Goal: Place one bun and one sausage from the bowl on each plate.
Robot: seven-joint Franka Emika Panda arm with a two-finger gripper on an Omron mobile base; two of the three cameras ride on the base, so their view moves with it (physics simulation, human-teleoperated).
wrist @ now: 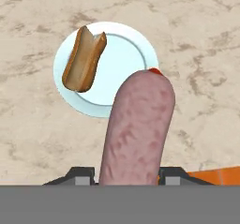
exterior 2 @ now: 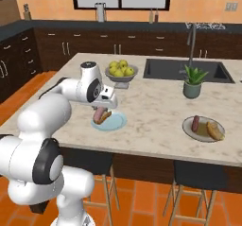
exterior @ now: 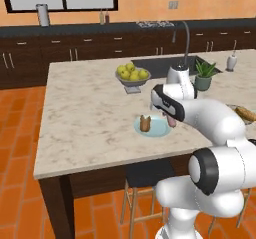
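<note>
Spanning most of the scene, the beige marbled stone island counter point(exterior: 90, 108) carries everything we work on, with a dark inset sink point(exterior 2: 189, 70) at its far side. On it, toward the far middle, stands a grey footed bowl of yellow-green fruit point(exterior: 133, 76), and right of that a small green potted plant in a grey pot point(exterior 2: 193, 82).

Near the front edge lies our round pale-blue plate point(exterior 2: 116, 123), holding a split golden-brown bun point(wrist: 84, 59) on its left part. Well apart to the right sits a second round plate, grey-rimmed point(exterior 2: 188, 126), with a reddish sausage and a bun side by side on it.

Our white arm reaches low over the pale-blue plate. Our two-finger gripper point(wrist: 126, 177) is clamped on a pink-brown mottled sausage point(wrist: 138, 129), which points down at the plate's right half; in the hand view it hangs above the plate, beside the bun and not touching it. From the base views we cannot tell whether the sausage tip meets the plate yet.
</note>
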